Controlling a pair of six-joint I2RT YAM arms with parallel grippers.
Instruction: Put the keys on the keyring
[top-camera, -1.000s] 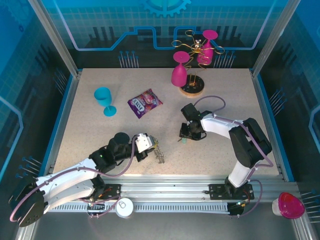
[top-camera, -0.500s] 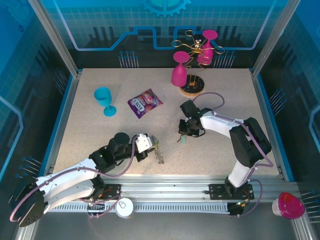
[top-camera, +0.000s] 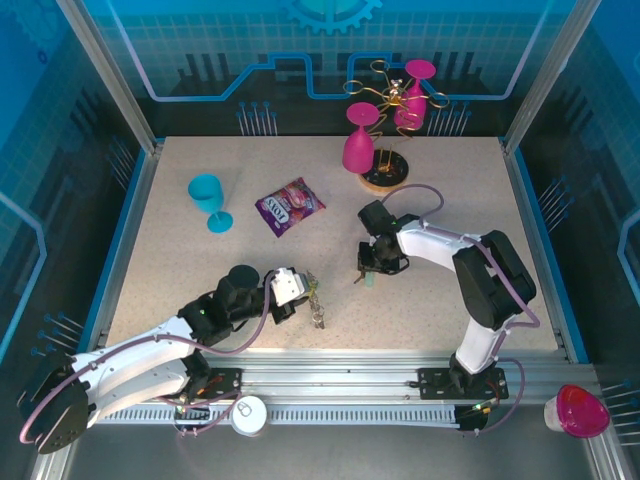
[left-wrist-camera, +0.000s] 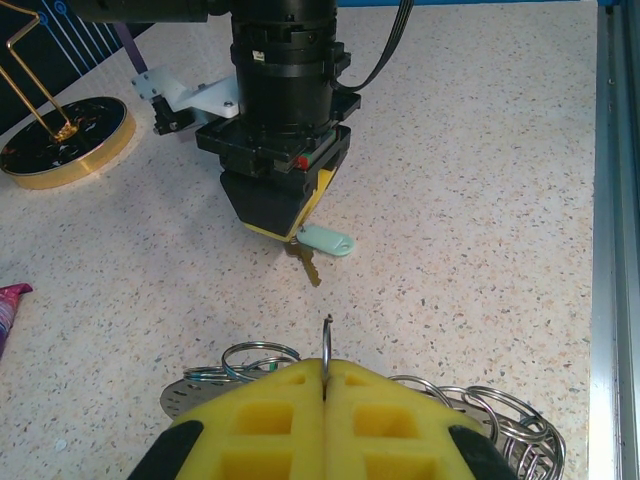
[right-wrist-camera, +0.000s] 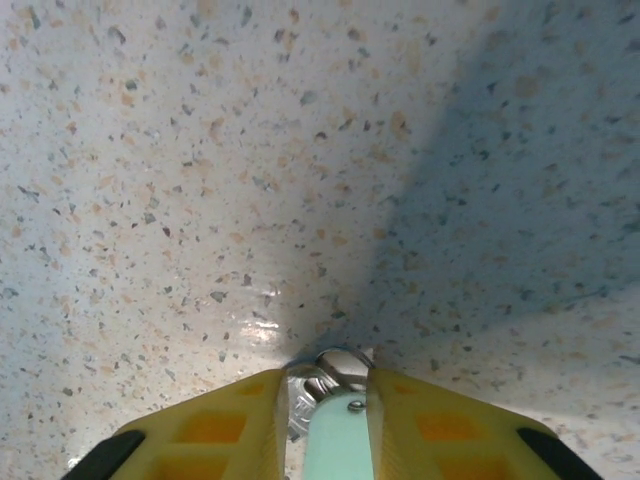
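Keyring (left-wrist-camera: 500, 418) nearest, held up over the speckled table (top-camera: 440, 320) by the left arm, wire loops fanned out. Much of it is hidden behind the yellow fingers (left-wrist-camera: 260, 425) in the left wrist view. One loop stands upright, edge-on, pinched in the closed left gripper (left-wrist-camera: 327, 368).

Right gripper (left-wrist-camera: 288, 222) next, facing the left one across bare table, part open around the key's pale grey-green tag (left-wrist-camera: 326, 240). Key's long axis is slanted: tag sticks out to the side of the jaws, blade angles down toward the table and toward the left gripper. Whether the blade tip touches the surface is unclear. Right wrist view: key tag sits in the gap between both pads, a small ring (right-wrist-camera: 340, 362) at its end, blade hidden.

From above, the key's tag is a pale fleck; its blade points toward the left gripper.

Farther back: snack packet (top-camera: 290, 206), blue cup (top-camera: 208, 198), glass rack (top-camera: 385, 178).
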